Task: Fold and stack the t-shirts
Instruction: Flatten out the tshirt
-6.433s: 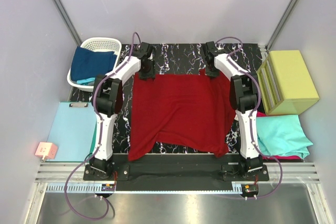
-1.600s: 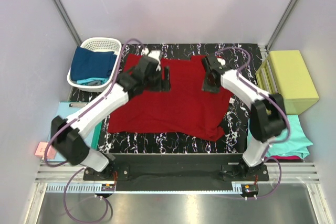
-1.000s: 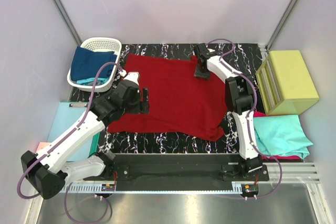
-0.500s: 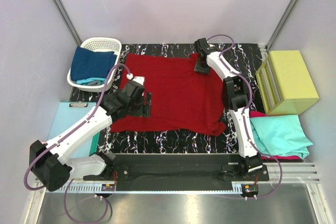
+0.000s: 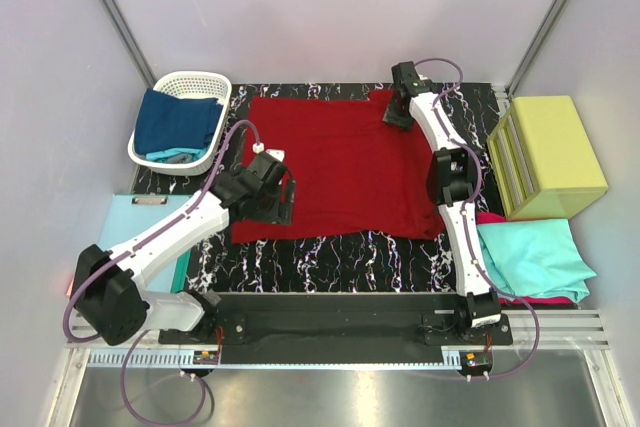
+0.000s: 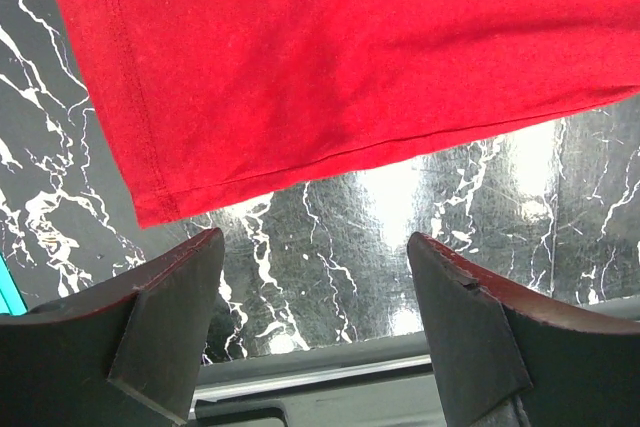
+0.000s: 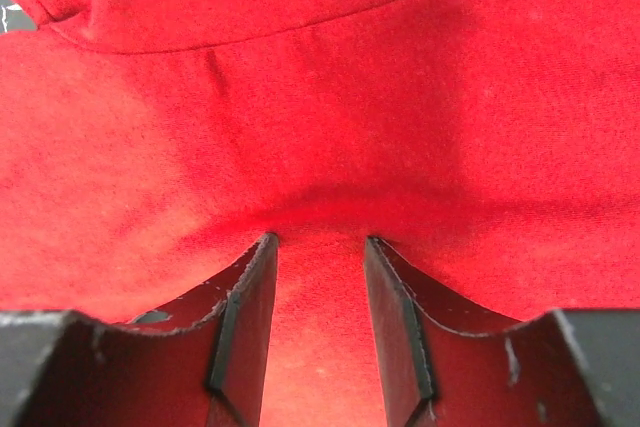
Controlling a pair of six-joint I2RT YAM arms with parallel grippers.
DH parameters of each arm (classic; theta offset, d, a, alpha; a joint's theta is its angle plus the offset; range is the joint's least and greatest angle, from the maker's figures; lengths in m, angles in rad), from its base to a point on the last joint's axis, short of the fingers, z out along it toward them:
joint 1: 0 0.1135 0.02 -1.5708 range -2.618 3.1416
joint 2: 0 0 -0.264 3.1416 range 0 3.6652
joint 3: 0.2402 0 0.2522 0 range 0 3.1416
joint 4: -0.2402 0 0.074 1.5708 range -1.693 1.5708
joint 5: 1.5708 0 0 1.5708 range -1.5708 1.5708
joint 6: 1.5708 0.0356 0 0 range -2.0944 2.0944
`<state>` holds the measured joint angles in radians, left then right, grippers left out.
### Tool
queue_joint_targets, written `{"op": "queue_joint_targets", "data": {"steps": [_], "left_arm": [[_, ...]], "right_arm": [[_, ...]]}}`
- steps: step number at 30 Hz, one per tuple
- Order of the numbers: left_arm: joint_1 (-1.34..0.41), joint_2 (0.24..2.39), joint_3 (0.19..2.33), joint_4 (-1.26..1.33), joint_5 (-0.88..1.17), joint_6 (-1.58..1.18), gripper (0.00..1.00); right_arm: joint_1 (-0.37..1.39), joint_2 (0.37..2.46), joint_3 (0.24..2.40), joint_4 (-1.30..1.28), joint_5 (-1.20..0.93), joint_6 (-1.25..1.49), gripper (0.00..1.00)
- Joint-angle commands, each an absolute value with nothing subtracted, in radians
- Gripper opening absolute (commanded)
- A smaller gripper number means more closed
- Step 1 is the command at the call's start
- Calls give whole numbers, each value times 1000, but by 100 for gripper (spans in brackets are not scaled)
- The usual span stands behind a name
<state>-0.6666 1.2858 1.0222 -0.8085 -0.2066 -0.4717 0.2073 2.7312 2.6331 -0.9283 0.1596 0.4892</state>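
1. Shirt: dark red t-shirt (image 5: 340, 167) lay flat on marbled table (image 5: 330, 257).
2. Left gripper (image 6: 315, 267) spread wide above near-left corner.
3. Right gripper (image 7: 318, 247) at far-right edge, narrow gap on cloth; pinch unclear.

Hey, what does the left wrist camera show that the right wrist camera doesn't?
Only left wrist: a hemmed corner of the dark red t-shirt lying on the black marbled table, and the left fingers wide apart with nothing between them. Only right wrist: the right fingers closer together, creased cloth filling their gap; whether gripped is unclear. Both: that t-shirt, seen past dark fingers.
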Motion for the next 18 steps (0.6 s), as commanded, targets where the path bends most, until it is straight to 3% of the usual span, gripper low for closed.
{"op": "queue_joint_targets", "data": {"steps": [1, 5, 6, 7, 8, 14, 17, 18], "left_arm": [[-670, 1263, 1085, -761, -218, -480, 79], [-675, 1177, 1088, -741, -274, -482, 84], [-683, 1163, 1086, -741, -325, -483, 90], [-684, 1148, 1080, -738, -349, -486, 99], [-686, 1126, 1063, -735, -368, -486, 99], [-687, 1066, 967, -707, -350, -520, 99], [-686, 1043, 876, -629, -282, -564, 99], [-687, 1043, 856, -621, -294, -592, 99]], "right_arm": [[239, 2629, 2520, -898, 176, 410, 50], [319, 2293, 2260, -691, 273, 400, 66], [330, 2228, 2208, -620, 285, 400, 83], [343, 2129, 2163, -618, 293, 403, 92], [363, 2088, 2148, -624, 302, 402, 99], [520, 1792, 1849, -709, 463, 342, 100], [569, 1636, 1613, -747, 486, 479, 100], [593, 1596, 1553, -758, 483, 517, 95]]}}
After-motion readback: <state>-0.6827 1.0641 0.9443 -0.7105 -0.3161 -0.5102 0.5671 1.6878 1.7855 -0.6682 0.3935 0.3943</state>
